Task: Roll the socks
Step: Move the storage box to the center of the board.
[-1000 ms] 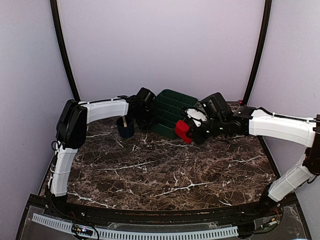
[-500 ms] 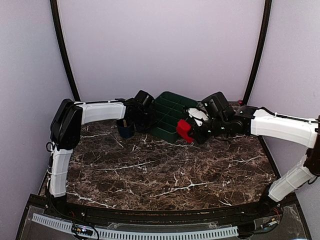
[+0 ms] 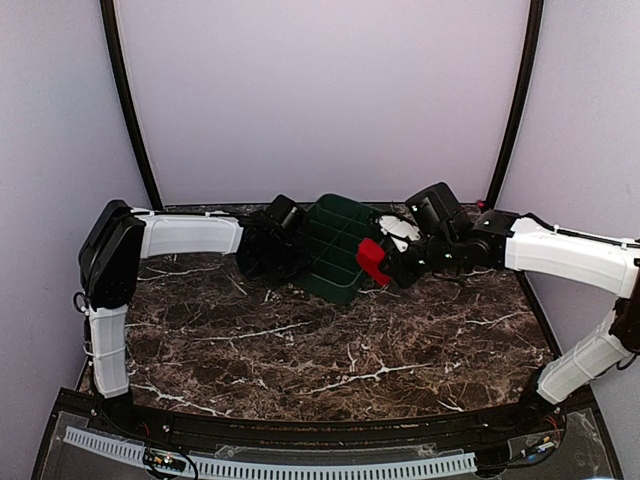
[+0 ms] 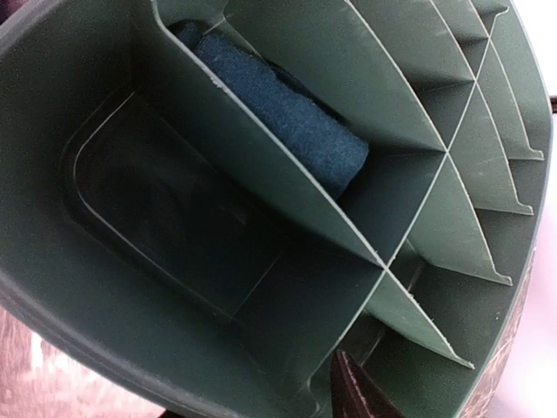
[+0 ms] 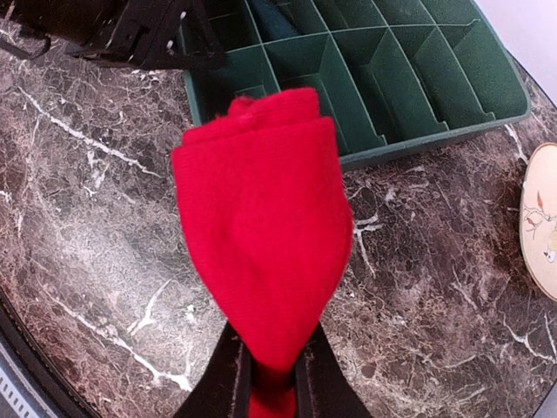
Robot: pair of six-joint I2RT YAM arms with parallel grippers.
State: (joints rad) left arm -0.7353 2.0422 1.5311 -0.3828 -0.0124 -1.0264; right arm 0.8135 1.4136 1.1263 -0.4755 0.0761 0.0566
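The red sock point(image 3: 370, 260) point(image 5: 261, 226) hangs folded from my right gripper point(image 3: 386, 268) point(image 5: 271, 341), which is shut on its lower end just off the near right corner of the green tray point(image 3: 335, 285) point(image 5: 435, 139). The rolled teal sock point(image 4: 278, 113) lies in a long compartment of that tray point(image 4: 130, 348). My left gripper point(image 3: 268, 252) sits at the tray's left end. One dark finger point(image 4: 352, 394) reaches inside over a divider, the other is hidden outside the wall, so it pinches the tray's wall. The tray stands flat on the table.
The dark marble table point(image 3: 350, 370) stretches from the tray to the arm bases. A round cream disc point(image 5: 541, 222) point(image 3: 400, 228) lies on the marble right of the tray. Lilac curtain walls and black poles close in the back and sides.
My left gripper has moved nearer, closing a little, and the tray has shifted with it. The dark cup beside it is now hidden. The right gripper with the red sock barely moved.
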